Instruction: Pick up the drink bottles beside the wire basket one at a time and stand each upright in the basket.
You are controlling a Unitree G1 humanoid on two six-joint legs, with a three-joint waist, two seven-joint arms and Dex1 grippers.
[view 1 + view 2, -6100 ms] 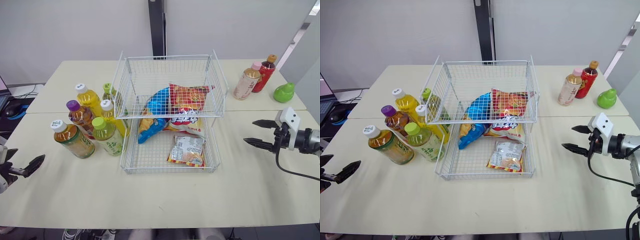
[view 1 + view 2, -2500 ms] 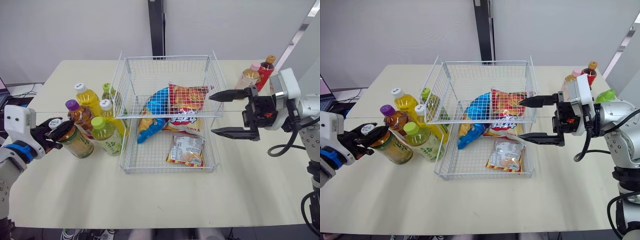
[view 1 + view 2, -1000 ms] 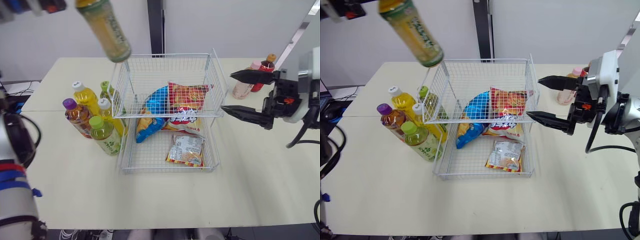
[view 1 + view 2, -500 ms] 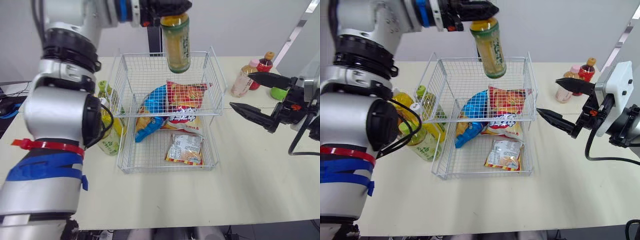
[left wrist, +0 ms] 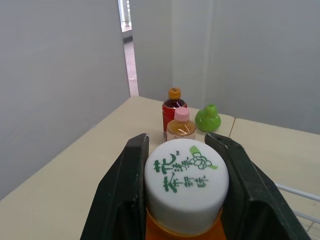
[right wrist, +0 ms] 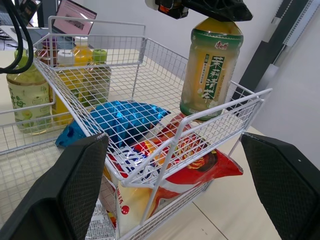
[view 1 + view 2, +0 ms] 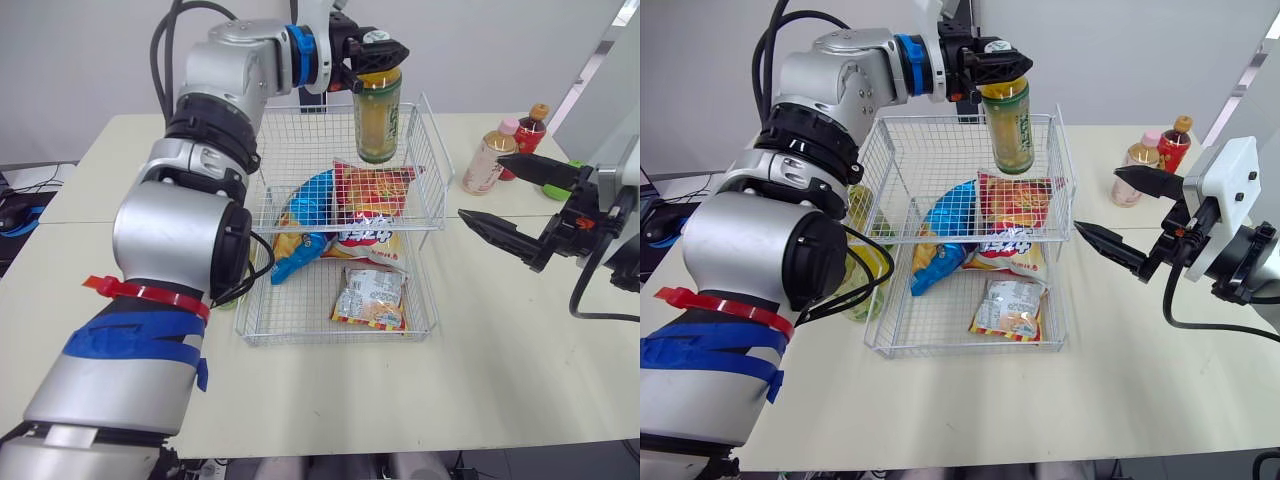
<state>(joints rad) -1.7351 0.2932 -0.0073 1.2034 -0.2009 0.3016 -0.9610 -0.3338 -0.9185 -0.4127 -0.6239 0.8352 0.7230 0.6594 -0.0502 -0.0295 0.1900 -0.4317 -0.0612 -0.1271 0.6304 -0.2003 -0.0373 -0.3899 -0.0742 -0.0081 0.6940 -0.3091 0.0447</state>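
tea bottle (image 7: 378, 118) hangs upright by its white cap from the left gripper (image 7: 376, 52), which is clamped on that cap. it is over the upper tier of the wire basket (image 7: 431, 150), toward the tier's one o'clock corner. snack bags (image 7: 372, 192) lie below, from the middle down to six o'clock. at the basket's three o'clock the right gripper (image 7: 481, 186) hovers spread wide and empty, with a pink-capped bottle (image 7: 488, 160) and a red bottle (image 7: 531, 128) out at two o'clock. the right eye view gives the same, plus a glimpse of more bottles (image 7: 862, 215) at nine o'clock, partly behind the left arm. in the left wrist view the cap sits snug between both fingers (image 5: 125, 200), and a green pear-shaped thing (image 5: 208, 118) stands beside the two far bottles. in the right wrist view the bottle's base is about at rim height, and i cannot tell whether it touches the mesh. it looks full, so i'd guess fairly heavy, of rigid plastic with a slick label. hung from the cap it may swing, and the lumpy bags give poor footing, so bare mesh seems safer. the cap or neck looks the best hold for the rest.
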